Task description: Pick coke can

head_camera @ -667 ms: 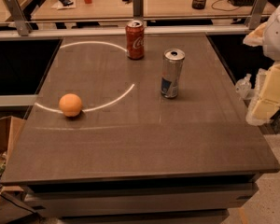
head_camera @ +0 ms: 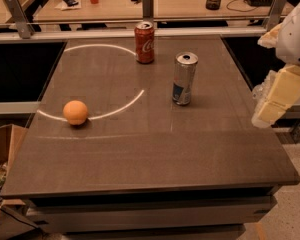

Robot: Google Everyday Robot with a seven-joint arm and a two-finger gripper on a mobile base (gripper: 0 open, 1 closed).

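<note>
Coke can (head_camera: 144,43) upright, tool (head_camera: 271,106) far right

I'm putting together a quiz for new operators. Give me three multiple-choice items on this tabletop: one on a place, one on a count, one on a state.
1. Where on the table does the coke can stand?
A) near the far edge
B) at the near edge
C) in the near right corner

2. How many drink cans stand on the table?
A) one
B) two
C) three

3. What state is the coke can in?
A) tipped on its side
B) crushed flat
C) upright, clear of the pincer

Answers:
1. A, since it stands by the far edge, behind the silver-and-blue can.
2. B, since only the red can and the silver-and-blue can are there.
3. C, since it stands upright while the pincer hangs beyond the table's right edge, well apart from it.
</note>
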